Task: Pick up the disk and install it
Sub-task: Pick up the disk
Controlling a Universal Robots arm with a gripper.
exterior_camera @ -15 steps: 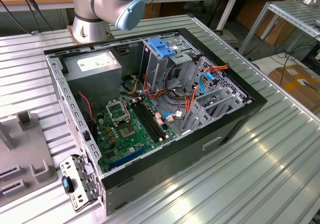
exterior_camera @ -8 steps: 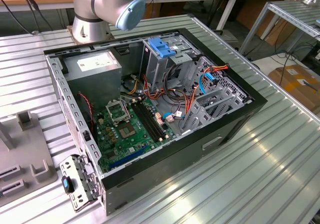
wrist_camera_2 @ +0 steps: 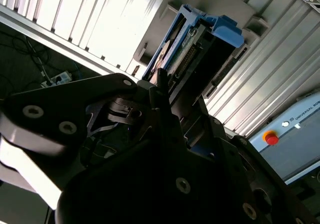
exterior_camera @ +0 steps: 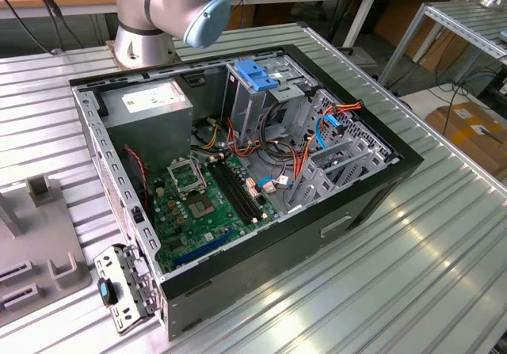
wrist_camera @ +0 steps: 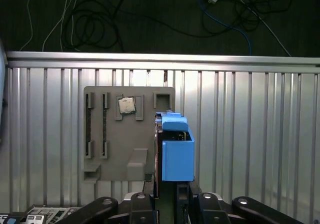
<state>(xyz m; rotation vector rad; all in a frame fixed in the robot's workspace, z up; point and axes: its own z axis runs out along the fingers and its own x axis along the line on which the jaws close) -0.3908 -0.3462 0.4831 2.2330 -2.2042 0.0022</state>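
Starting at the exterior view's left: spotting the grey holder plate lying on the ribbed tabletop, then the open computer case beside it, with the arm's base standing behind. Seeing the disk held on edge in the claw, not in the case, well above that plate and a loose processor chip. Guessing at a stiff, dense little slab, grippy enough thanks to the blue plastic carrier but hating knocks, so favouring a pinch across the flat faces. Reading the wrist as aiming straight down, claw hanging right at the disk's near end, pinching it.
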